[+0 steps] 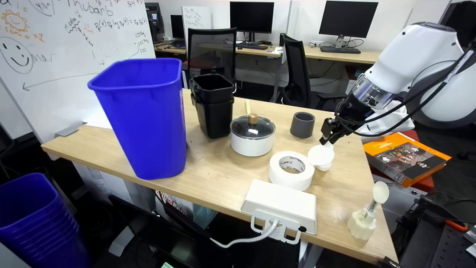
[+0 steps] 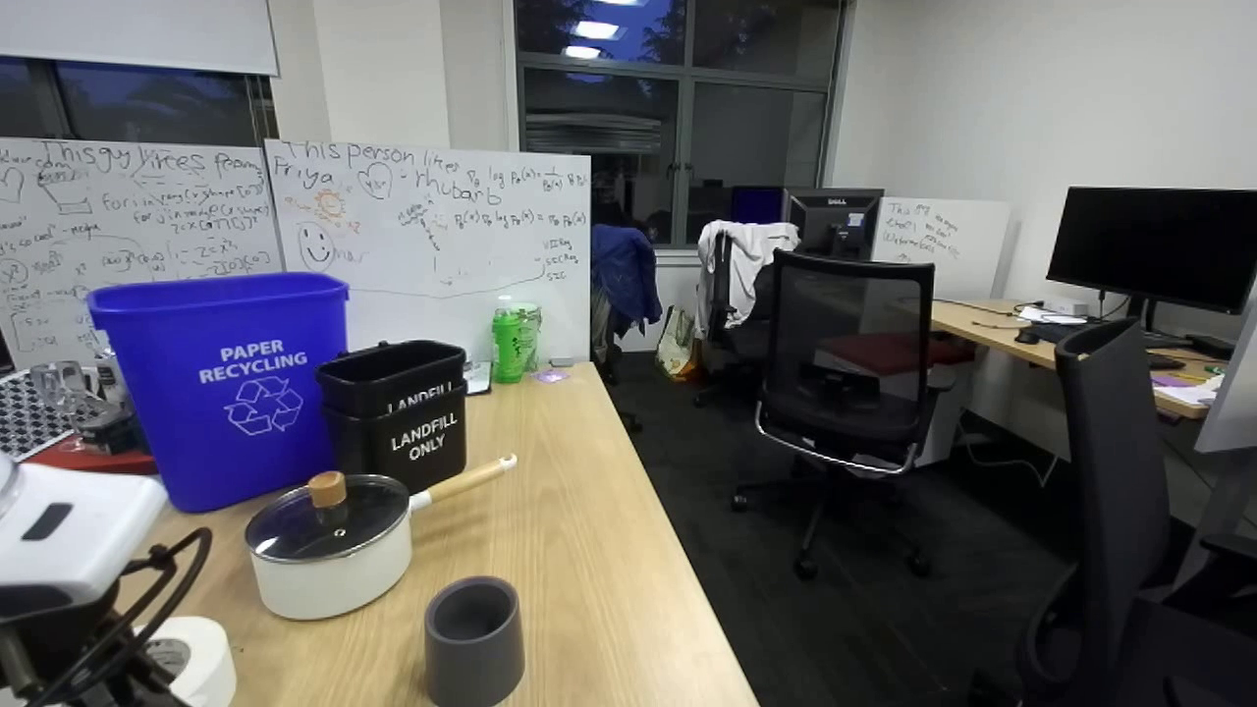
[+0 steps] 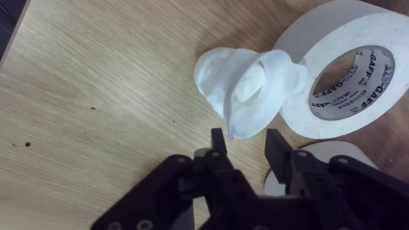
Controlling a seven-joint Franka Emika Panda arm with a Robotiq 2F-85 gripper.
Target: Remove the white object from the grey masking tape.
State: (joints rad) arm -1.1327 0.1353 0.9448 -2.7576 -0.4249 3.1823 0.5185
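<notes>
Saw, first from the left in an exterior view, the white tape roll [image 1: 291, 179]; then, farther back, the grey cup [image 1: 302, 129] upright on the desk [image 1: 342, 193], with nothing white showing in its hollow. Next, right of both, found the white object [image 1: 321, 154] tilted close beside the roll; couldn't tell whether touching. Last, noted the hand [image 3: 245, 135] with jaws apart, clamped on nothing. In wrist view, lay straight ahead of those jaws, with narrow ridged end slanting away up-left and flared rim nearest, close to the gap. Judged removal likely done; seemed to call for backing straight off, without snagging that rim.
</notes>
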